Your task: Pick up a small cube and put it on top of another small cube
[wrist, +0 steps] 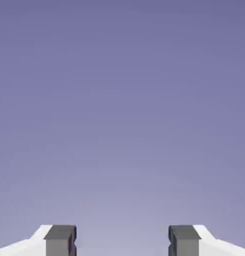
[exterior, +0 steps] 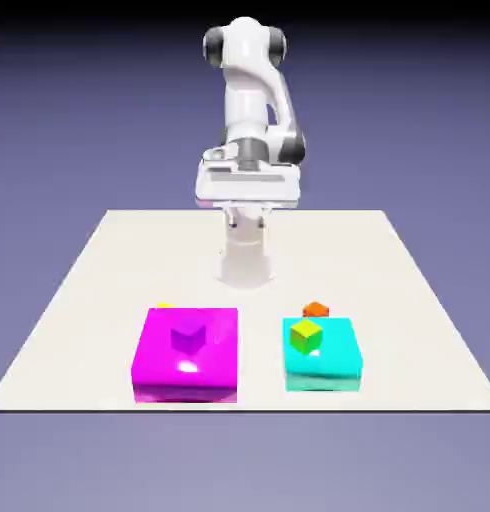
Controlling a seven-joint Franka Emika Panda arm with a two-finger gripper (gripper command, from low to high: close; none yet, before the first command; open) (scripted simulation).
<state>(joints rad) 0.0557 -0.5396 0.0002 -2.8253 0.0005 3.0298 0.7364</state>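
Note:
The small orange-red cube sits on the table just behind the cyan block. Only a sliver of the small yellow cube shows, peeking over the far edge of the magenta block. My gripper is open: in the hand view its two grey fingertips stand wide apart with only the blue-violet backdrop between them. In the exterior view the hand hangs high above the table's far side, well away from both cubes.
A purple cube rests on the flat magenta block. A lime-green cube rests on the flat cyan block. The robot's base stands behind the two blocks on the white table.

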